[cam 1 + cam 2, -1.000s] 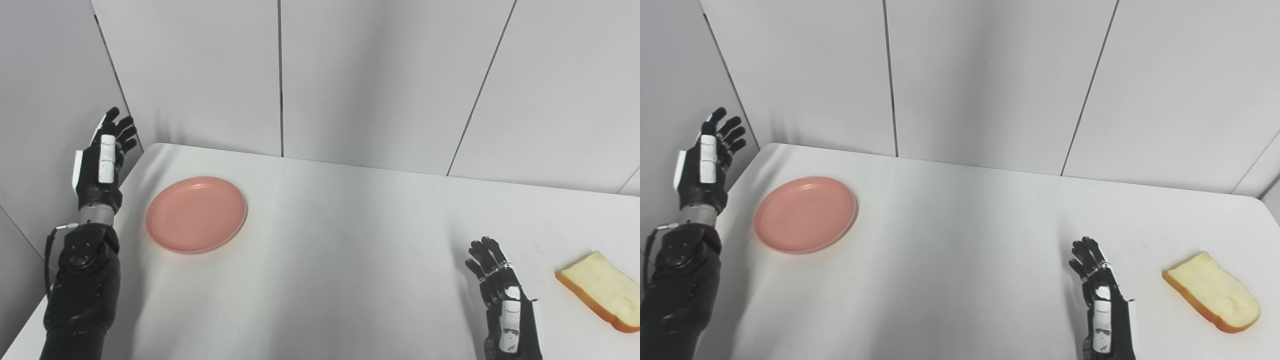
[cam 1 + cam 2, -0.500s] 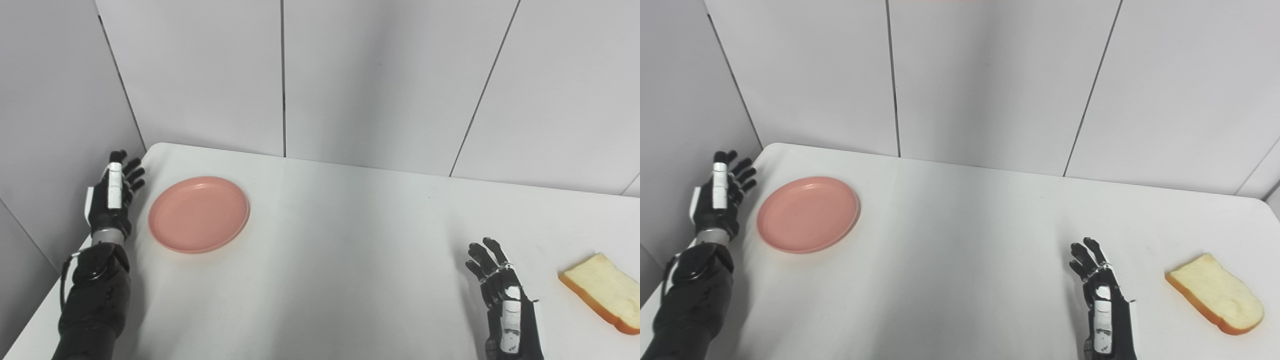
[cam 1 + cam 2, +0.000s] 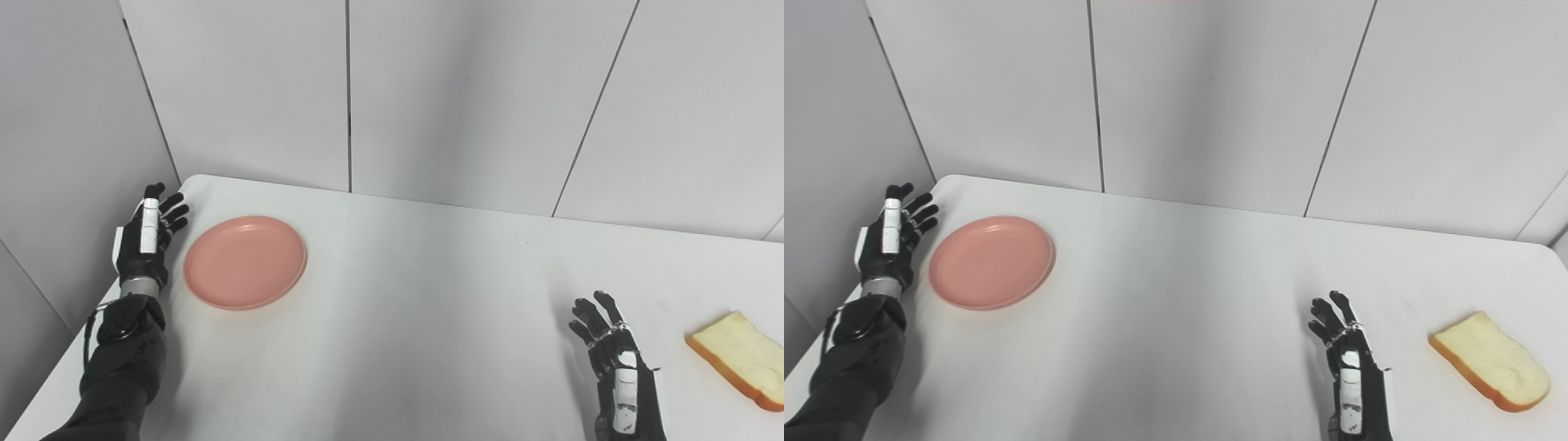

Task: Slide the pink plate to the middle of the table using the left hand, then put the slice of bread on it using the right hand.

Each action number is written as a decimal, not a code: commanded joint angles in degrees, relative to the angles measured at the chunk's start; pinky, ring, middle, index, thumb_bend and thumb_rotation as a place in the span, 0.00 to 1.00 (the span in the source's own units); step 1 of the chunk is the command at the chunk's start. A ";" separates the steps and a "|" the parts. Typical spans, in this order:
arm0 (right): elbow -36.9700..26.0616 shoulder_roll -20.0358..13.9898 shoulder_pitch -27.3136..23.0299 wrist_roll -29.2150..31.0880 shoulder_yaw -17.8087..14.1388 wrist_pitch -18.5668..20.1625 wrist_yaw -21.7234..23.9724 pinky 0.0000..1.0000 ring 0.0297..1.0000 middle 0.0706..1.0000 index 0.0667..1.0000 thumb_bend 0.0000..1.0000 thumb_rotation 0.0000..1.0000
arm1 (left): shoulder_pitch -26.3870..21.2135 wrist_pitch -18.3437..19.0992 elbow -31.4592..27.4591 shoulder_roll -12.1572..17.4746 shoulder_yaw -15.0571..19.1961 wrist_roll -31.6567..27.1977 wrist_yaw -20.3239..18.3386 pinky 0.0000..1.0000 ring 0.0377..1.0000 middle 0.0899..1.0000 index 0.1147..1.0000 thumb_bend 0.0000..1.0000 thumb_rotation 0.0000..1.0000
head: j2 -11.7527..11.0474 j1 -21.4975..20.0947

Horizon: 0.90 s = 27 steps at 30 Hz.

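- The right hand (image 3: 1350,367) rested near the table's (image 3: 1176,343) front edge at 5 o'clock, fingers spread and empty.
- The slice of bread (image 3: 1488,361) lay at 4 o'clock by the right edge, apart from that hand.
- Bare tabletop lay open across the middle.
- The pink plate (image 3: 245,261) sat empty at 9 o'clock.
- The left hand (image 3: 146,236) stood just beside the plate's left rim at the table's left edge, fingers apart, holding nothing.

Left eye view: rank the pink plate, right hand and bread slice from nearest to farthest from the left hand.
1. Pink plate, just right of the left hand, table's left.
2. Right hand, near edge, right of centre.
3. Bread slice, far right.
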 commanded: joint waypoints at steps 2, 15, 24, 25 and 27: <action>3.35 0.41 3.12 0.37 0.18 1.21 0.39 0.85 0.85 0.81 0.86 0.75 0.95 | -0.13 0.01 -1.65 -0.73 -0.91 0.34 -1.05 0.77 0.81 0.78 0.84 0.97 0.85 | 0.01 0.04; 2.75 0.90 3.16 -0.06 0.35 2.41 -0.07 0.83 0.84 0.80 0.85 0.75 0.94 | 5.16 2.98 -13.15 -5.15 -3.63 0.78 -2.16 0.83 0.87 0.85 0.90 0.88 0.91 | 0.45 -0.64; 2.64 1.26 3.09 -0.25 0.47 3.05 -0.26 0.82 0.83 0.79 0.85 0.75 0.93 | 6.82 2.53 -15.64 -7.79 -4.51 -0.23 -4.46 0.80 0.85 0.83 0.90 0.87 0.87 | 0.51 -1.16; 2.62 1.30 3.10 -0.35 0.50 3.08 -0.28 0.82 0.82 0.79 0.85 0.76 0.93 | 7.11 2.50 -16.35 -8.19 -4.68 -0.17 -4.38 0.80 0.85 0.83 0.90 0.86 0.86 | 0.56 -1.23; 2.50 1.41 3.15 -0.52 0.56 3.17 -0.33 0.82 0.82 0.79 0.85 0.75 0.93 | 7.46 2.23 -16.99 -8.83 -4.92 -0.20 -4.54 0.80 0.86 0.83 0.89 0.85 0.85 | 0.67 -1.51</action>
